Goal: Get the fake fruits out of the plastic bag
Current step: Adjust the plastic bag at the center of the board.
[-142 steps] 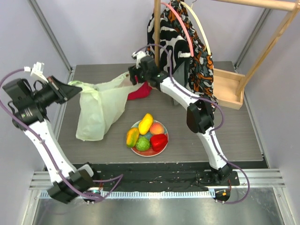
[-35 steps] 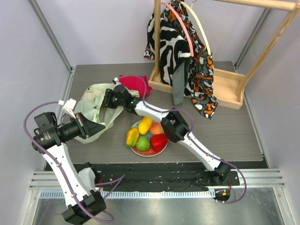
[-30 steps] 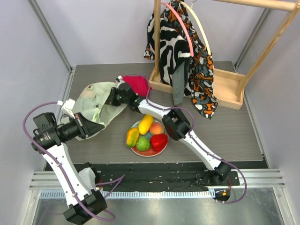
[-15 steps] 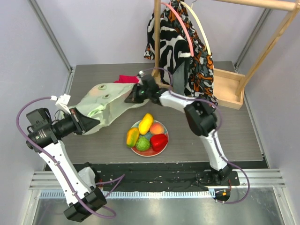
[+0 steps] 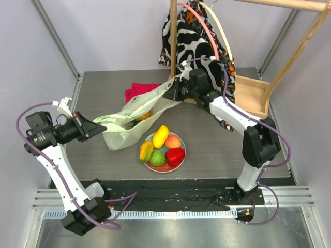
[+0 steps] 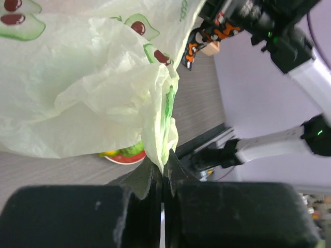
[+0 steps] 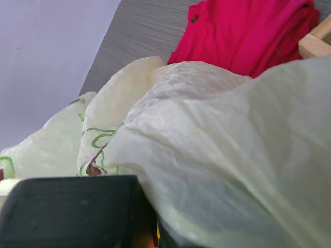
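I have both pincers clamped on the plastic bag [image 5: 129, 116], one at each end. The left pincer [image 5: 102, 128] sits left of the plate [image 5: 170, 169], and in its wrist view the fingers [image 6: 147, 181] are pressed together on a thin fold of the film. The right pincer [image 5: 169, 95] is behind the plate, closed on the bag's other end. Its wrist view is mostly crumpled film, so I can't see the pinch point itself.

The bag is stretched in a sagging band between the two, behind and to the left of the plate. Its lowest part hangs just beside the plate's left rim, and I can't tell whether it touches the desk [image 5: 232, 150]. Something yellow-orange [image 5: 143, 114] shows inside the bag's open mouth, but I can't tell which fruit it is.

Five fake fruits [image 5: 161, 147] lie heaped on the plate: yellow, peach, red, green and orange-yellow. A red cloth [image 5: 138, 91] lies on the desk well behind the plate. A wooden rack [image 5: 252, 98] holding a patterned garment [image 5: 194, 36] stands behind and to the right of the plate.
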You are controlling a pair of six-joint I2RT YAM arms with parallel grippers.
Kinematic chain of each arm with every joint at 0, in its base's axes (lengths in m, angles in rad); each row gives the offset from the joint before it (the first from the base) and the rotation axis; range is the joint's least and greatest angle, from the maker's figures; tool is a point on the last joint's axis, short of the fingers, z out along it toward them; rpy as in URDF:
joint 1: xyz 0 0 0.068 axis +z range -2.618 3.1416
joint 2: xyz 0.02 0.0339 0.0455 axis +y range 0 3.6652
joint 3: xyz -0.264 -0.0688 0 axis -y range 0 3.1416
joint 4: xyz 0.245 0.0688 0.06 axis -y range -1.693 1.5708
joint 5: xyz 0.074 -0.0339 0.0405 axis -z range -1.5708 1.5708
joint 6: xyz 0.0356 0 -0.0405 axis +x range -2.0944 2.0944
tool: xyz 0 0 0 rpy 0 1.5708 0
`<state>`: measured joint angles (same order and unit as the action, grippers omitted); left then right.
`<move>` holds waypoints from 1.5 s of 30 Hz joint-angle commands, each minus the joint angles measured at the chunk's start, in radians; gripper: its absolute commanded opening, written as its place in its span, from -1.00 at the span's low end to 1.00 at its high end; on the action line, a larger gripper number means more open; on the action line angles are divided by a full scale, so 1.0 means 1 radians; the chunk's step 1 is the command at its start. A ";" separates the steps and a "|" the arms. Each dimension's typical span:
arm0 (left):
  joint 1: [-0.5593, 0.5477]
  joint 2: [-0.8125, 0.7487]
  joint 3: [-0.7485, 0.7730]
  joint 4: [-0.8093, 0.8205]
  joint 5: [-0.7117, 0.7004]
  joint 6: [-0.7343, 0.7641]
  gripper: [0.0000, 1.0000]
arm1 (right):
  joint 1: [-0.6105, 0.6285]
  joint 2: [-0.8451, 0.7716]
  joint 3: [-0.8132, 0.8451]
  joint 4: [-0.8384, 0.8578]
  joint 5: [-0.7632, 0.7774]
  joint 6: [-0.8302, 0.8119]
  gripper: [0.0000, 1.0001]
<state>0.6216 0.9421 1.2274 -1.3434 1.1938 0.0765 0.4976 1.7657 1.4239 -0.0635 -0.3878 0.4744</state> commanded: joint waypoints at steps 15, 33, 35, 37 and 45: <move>-0.206 0.831 1.094 0.659 -0.045 -0.590 -1.00 | -0.059 0.346 0.629 -0.007 0.249 -0.258 -0.84; -0.249 0.608 0.593 0.048 -0.044 -0.115 -1.00 | -0.065 -0.102 0.114 -0.025 0.219 -0.223 -0.98; -0.258 0.558 0.513 -0.064 -0.098 0.041 -1.00 | -0.054 -0.188 -0.085 -0.025 0.207 -0.227 -0.97; -0.258 0.518 0.424 -0.154 -0.167 0.124 -1.00 | -0.033 -0.271 -0.211 -0.045 0.188 -0.256 -0.98; -0.258 0.436 0.356 -0.116 -0.258 0.117 -1.00 | 0.053 -0.309 -0.238 -0.045 -0.107 -0.399 -0.77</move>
<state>0.3622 1.4353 1.5867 -1.3140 0.9661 0.1478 0.4927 1.4540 1.1400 -0.1558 -0.3111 0.1909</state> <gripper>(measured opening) 0.027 0.087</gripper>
